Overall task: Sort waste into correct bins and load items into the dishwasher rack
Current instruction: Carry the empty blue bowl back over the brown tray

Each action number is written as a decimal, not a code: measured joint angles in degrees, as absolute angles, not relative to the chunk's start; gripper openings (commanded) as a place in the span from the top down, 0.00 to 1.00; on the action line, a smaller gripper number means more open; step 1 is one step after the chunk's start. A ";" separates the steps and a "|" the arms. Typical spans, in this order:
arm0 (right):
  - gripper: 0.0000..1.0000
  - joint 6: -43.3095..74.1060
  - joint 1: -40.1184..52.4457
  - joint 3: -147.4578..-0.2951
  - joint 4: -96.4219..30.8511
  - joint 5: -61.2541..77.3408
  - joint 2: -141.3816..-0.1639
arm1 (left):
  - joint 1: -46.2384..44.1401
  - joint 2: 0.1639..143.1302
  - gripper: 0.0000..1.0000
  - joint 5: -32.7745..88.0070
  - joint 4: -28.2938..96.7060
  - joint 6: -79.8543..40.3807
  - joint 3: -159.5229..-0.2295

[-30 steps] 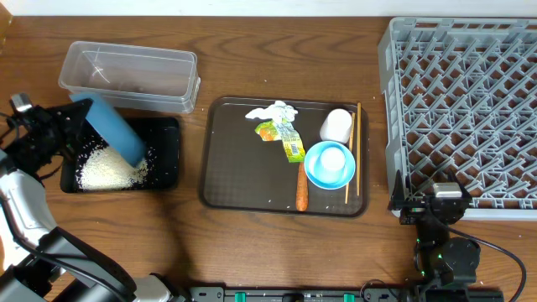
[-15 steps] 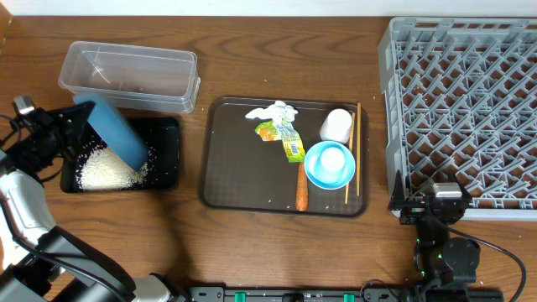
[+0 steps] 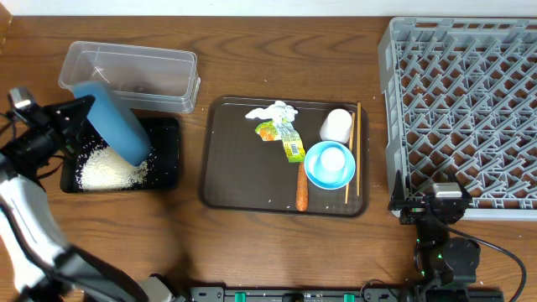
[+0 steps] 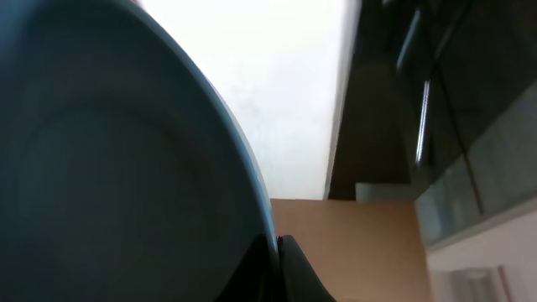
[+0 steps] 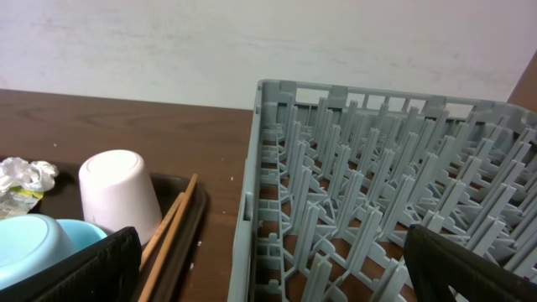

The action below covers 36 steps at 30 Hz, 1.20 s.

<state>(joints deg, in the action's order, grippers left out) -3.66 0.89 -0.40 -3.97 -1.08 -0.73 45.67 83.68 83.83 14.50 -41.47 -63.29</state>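
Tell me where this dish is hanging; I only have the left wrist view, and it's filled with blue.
Observer: The left gripper holds the dark-blue dish by its rim, steeply tilted over the black tray.
Operator: Report the rice.
Observer: The rice heap lies in that tray, beneath the dish's lower edge.
Operator: Give me the right arm.
Observer: The right gripper is open and holds nothing. It sits by the front left corner of the grey rack.
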 measured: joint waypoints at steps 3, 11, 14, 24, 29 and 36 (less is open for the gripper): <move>0.01 -3.66 0.89 -0.40 -3.95 -1.08 -0.73 | 42.83 76.93 0.94 82.94 14.35 -41.32 -63.29; 0.01 -3.66 0.89 -0.40 -3.95 -1.08 -0.73 | 23.79 65.19 0.94 74.61 18.20 -38.83 -63.33; 0.01 -3.66 0.89 -0.40 -3.90 -1.10 -0.73 | 14.31 62.67 0.94 65.43 26.52 -35.99 -63.40; 0.01 -3.66 0.89 -0.40 -3.92 -1.10 -0.73 | -22.59 60.45 0.94 21.87 35.99 -28.62 -63.35; 0.01 -3.66 0.89 -0.40 -3.95 -1.10 -0.73 | -34.87 65.25 0.94 5.04 35.48 -27.79 -63.35; 0.01 -3.66 0.89 -0.40 -3.95 -1.08 -0.73 | -41.10 78.43 0.94 -4.27 32.62 -27.09 -63.35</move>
<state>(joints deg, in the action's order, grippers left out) -3.66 0.89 -0.40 -3.95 -1.08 -0.73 -41.10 78.43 -4.27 32.62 -27.09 -63.35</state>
